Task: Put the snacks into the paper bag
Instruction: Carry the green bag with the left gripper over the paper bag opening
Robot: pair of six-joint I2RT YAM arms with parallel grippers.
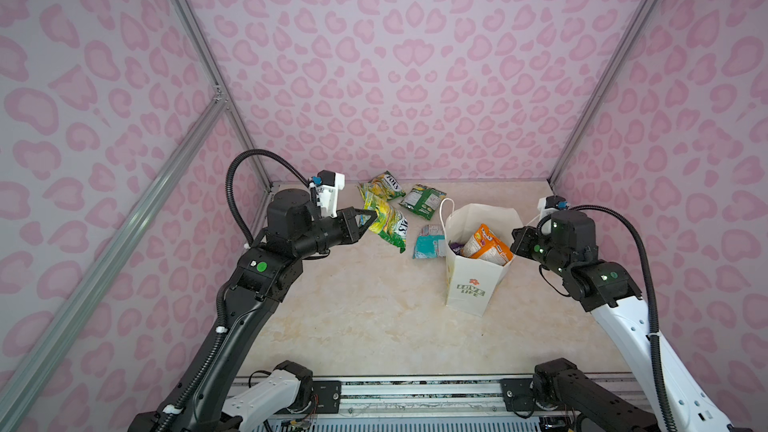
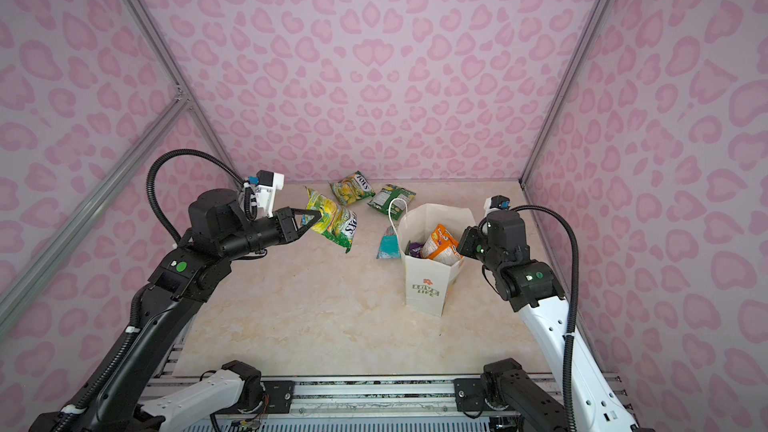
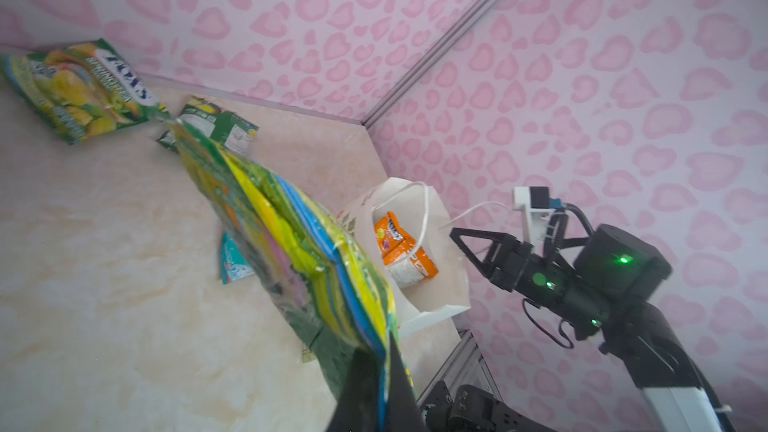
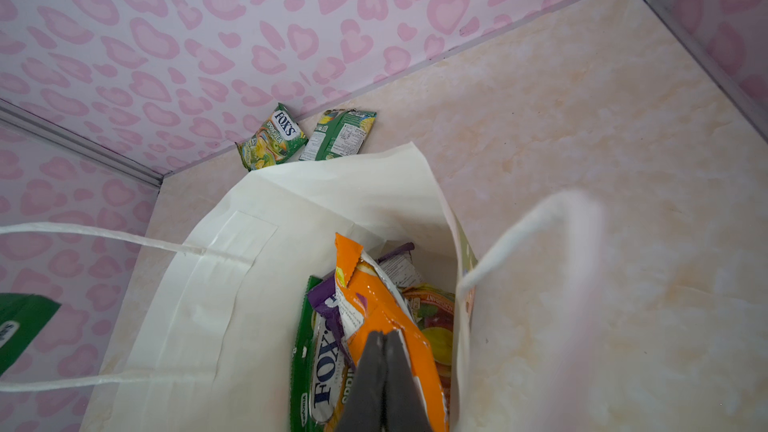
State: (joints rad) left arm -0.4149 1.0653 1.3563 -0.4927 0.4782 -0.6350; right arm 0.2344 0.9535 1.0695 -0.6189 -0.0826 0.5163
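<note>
Paper bag [image 1: 465, 305] with orange packet [image 1: 488, 245], purple packet [image 1: 456, 248] inside

In both top views the paper bag [image 1: 461, 305] hides a chunk of the teal packet [image 1: 428, 243] at its nine o'clock. The purple packet [image 4: 328, 301] is mostly buried under the orange packet [image 4: 382, 309]. From the left wrist, the lifted green-yellow packet [image 3: 291, 251] is one blurry smear, and the cord handle [image 4: 519, 232] blurs in the right wrist view. Print on the dark green packet [image 1: 422, 200]? Too tiny to read.
</note>
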